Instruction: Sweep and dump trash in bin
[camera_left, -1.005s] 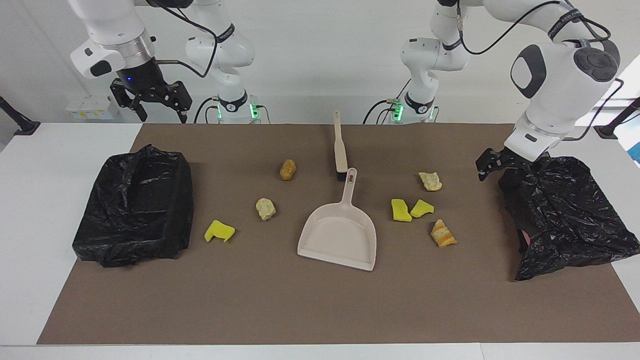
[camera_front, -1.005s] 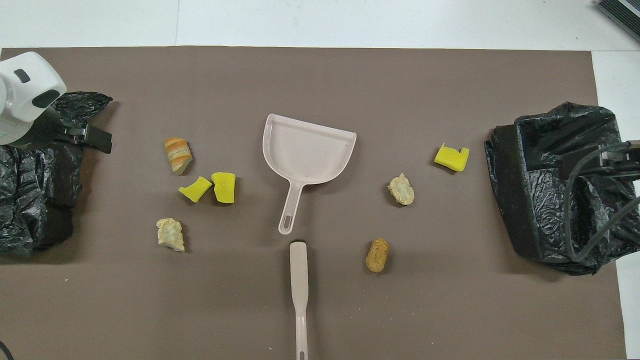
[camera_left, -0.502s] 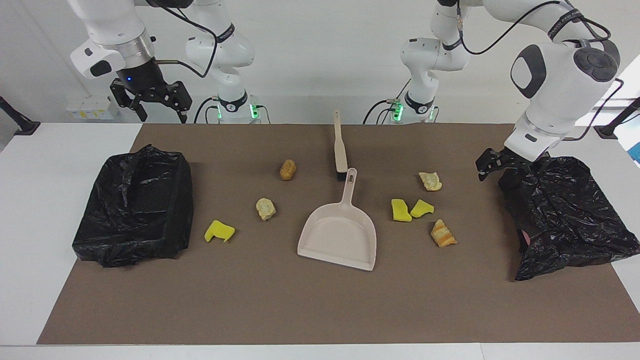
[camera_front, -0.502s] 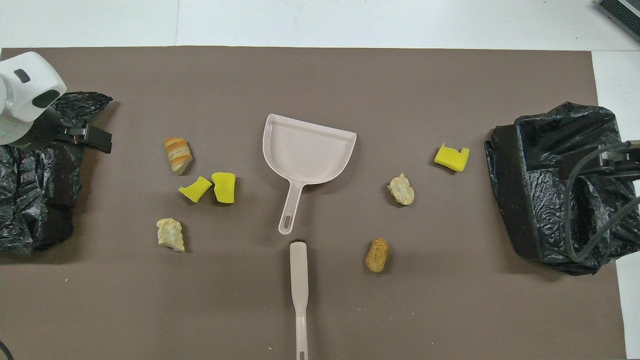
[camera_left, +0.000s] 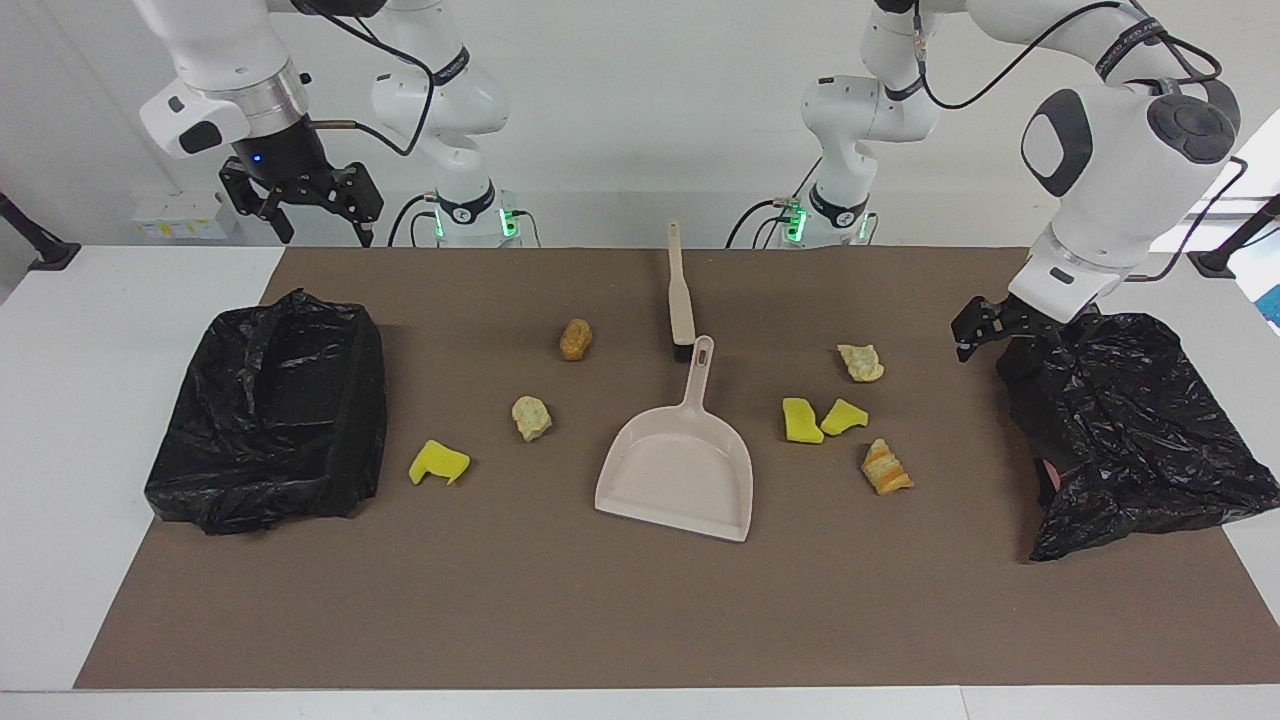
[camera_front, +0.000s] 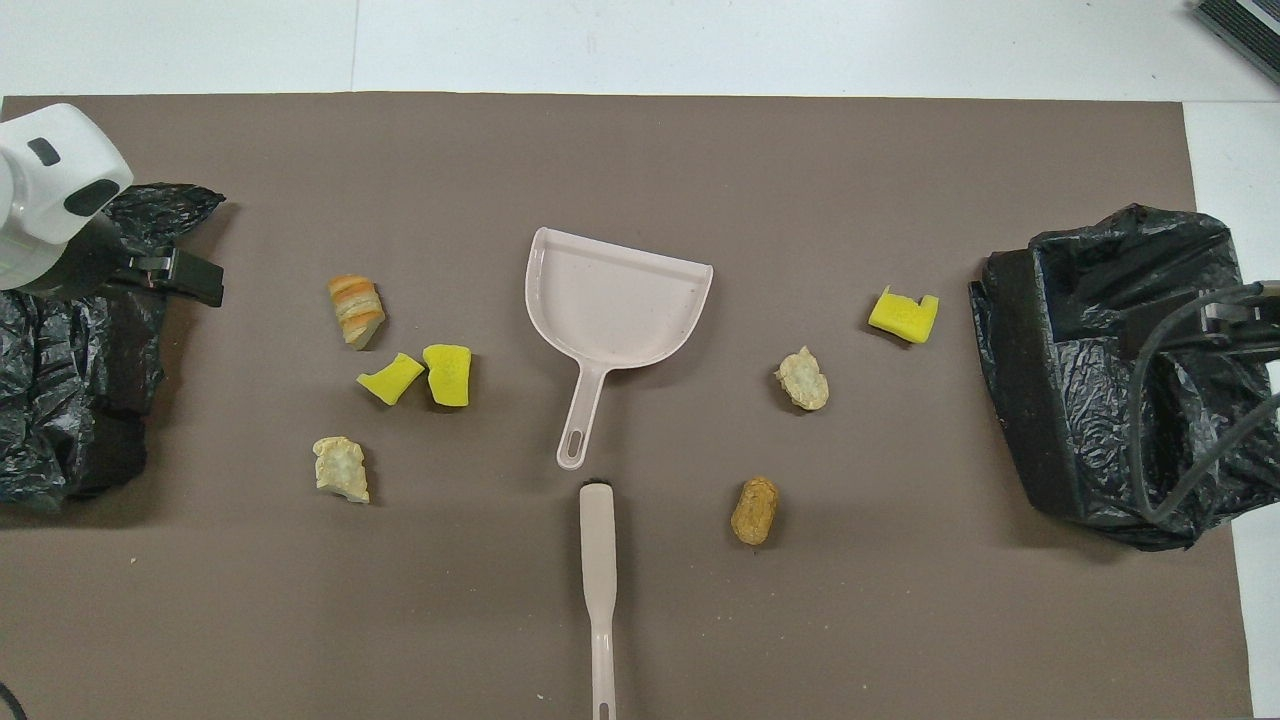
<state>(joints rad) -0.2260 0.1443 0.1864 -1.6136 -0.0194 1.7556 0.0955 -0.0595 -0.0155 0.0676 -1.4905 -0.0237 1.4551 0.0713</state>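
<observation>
Nearest to the robots, the brush (camera_left: 681, 300) is laid flat on the counter (camera_left: 560, 620), its head just beside the handle of the dustpan (camera_left: 676, 470), which is open away from the robots. The trash (camera_left: 575, 339) is scattered around them, seven scraps in all and all of them on the counter. Three lie toward the right arm's end. Four lie toward the left arm's end, among them two yellow chunks (camera_left: 801, 420) close together.

The right tool (camera_left: 300, 195) is held released and empty above the bin (camera_left: 270, 410) at its end. The left tool (camera_left: 985, 330) is held up at the edge of the other bin (camera_left: 1130, 430). It is open.

Sweeping is judged not yet started. For the next move, it is judged that the brush and the dustpan handle must be grasped, one by each arm.
</observation>
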